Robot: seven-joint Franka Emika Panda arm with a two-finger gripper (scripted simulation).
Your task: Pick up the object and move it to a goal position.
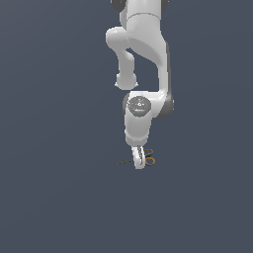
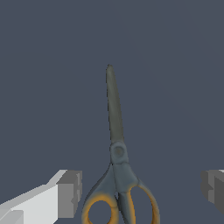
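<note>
between the fingers: the scissors lie flat on the tabletop, framed by the two pads with more space on the wrist view's right.
fingers: spread wide and released, holding nothing; the left pad stands close beside the handles and the right one well apart from them in the wrist view.
gripper: the gripper hangs low over the scissors in the exterior view, covering their middle.
long axis: blades run towards the exterior view's left, handles towards its right; in the wrist view that axis crosses the line joining the pads at about a right angle.
grasp spot: the pads line up with the neck just behind the pivot, where the handles begin; by my reading, closing there would pinch across the narrow width.
height: whether the pads are already down at the level of the scissors, cannot tell.
arm: only one, so no choice of nearer.
containers: none in view.
goal: no marker shows in either view.
</note>
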